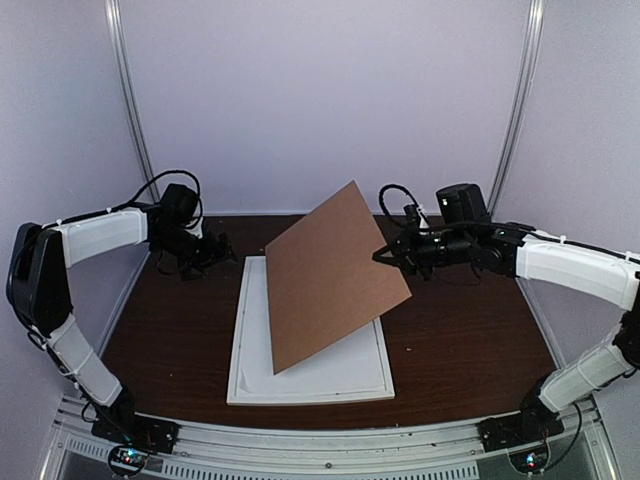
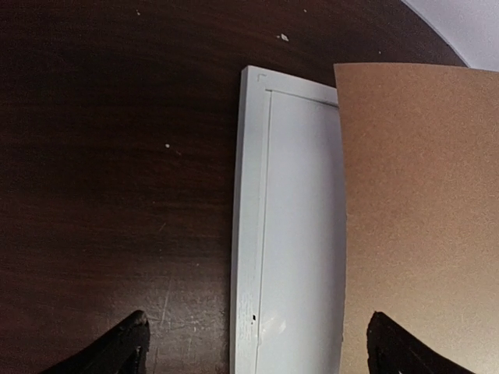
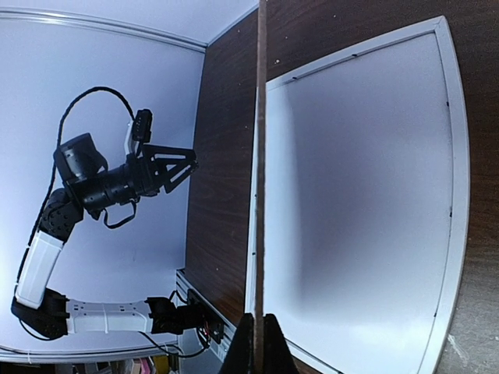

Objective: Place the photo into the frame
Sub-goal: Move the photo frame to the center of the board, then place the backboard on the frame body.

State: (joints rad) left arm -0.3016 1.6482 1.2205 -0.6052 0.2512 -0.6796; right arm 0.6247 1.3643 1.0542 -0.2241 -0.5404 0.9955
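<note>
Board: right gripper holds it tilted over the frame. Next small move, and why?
Probably lower the board onto the frame, over its opening. The right gripper pinches its edge, its low corner seems to rest on the frame, and it covers the opening.

From above, we see the tilted backing board (image 1: 330,275) hiding much of the frame (image 1: 252,345); the left wrist view crops both.
</note>
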